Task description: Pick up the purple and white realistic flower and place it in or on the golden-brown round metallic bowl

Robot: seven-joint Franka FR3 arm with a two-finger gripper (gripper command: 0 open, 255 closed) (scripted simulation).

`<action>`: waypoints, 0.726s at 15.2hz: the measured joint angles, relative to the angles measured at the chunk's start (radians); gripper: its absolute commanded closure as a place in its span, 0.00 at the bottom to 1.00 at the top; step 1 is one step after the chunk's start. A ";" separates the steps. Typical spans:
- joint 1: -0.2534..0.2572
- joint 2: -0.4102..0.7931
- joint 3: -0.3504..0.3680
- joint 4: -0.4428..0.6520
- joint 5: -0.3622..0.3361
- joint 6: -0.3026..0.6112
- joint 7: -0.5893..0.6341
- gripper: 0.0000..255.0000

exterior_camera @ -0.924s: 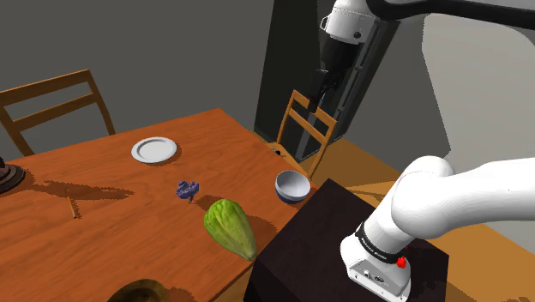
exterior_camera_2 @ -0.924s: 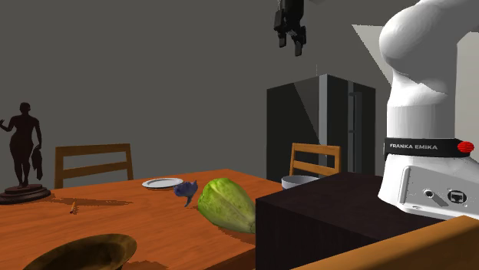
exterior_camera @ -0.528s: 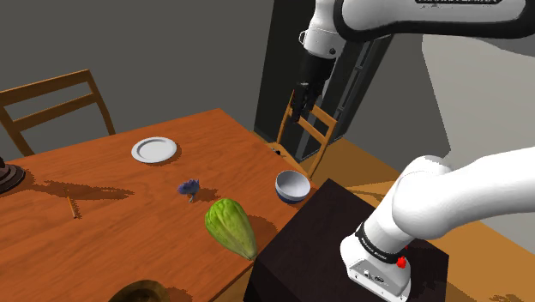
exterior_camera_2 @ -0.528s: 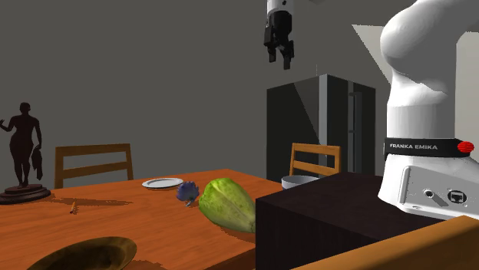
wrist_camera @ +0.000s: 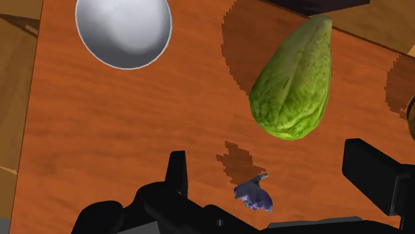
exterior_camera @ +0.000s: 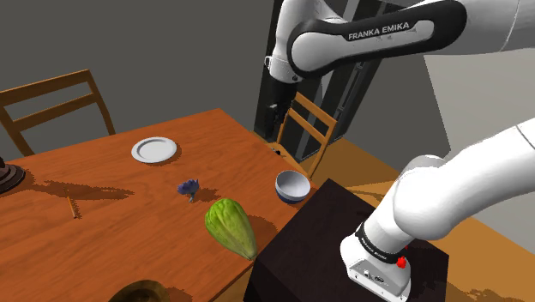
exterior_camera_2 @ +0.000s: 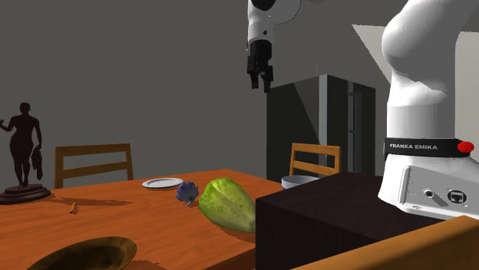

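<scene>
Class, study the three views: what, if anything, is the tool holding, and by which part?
Nothing is held. The tool hangs open high above the table, and the flower lies on the wood, untouched.

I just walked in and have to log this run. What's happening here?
A white Franka arm is reaching over a wooden table. Its black gripper hangs open high above the table, holding nothing. The purple flower lies on the table beside a green fruit, not yet picked up. The golden-brown bowl sits apart from it, at the second exterior view's lower left.
</scene>
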 measured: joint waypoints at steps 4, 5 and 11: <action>0.015 0.149 0.024 0.026 -0.025 0.123 -0.022 0.00; 0.015 0.180 0.025 0.035 -0.034 0.145 -0.034 0.00; 0.034 0.401 0.056 0.112 -0.101 0.286 -0.050 0.00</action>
